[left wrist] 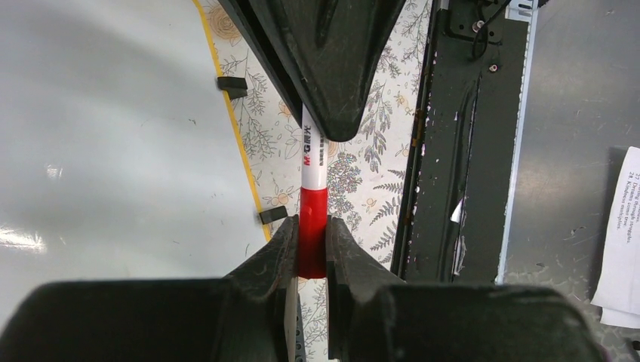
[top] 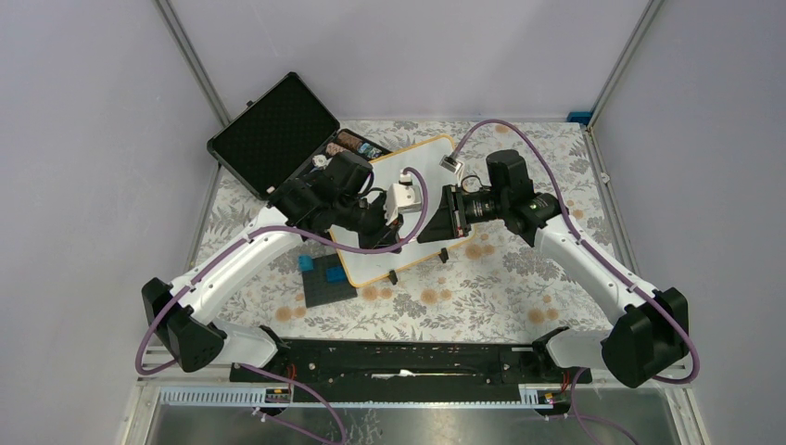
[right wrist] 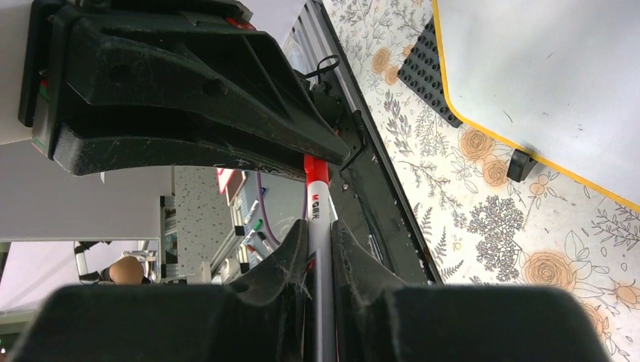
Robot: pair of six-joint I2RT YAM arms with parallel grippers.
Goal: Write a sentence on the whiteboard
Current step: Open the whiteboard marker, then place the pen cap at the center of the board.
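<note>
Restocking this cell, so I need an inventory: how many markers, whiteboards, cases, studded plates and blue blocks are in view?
Red-and-white plastic marker: 1
White rectangular whiteboard, yellow frame: 1
Open black hard case: 1
Dark grey studded plate: 1
Small blue blocks: 2
Total: 6

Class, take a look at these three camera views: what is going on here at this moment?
Both arms hold one marker between them. The left gripper is clamped on its red end, which looks like the cap, and the right gripper grips the white barrel. The whiteboard lies on the flowered cloth, and the parts of it in view show no writing. It looks like uncapping, with writing not yet begun.
</note>
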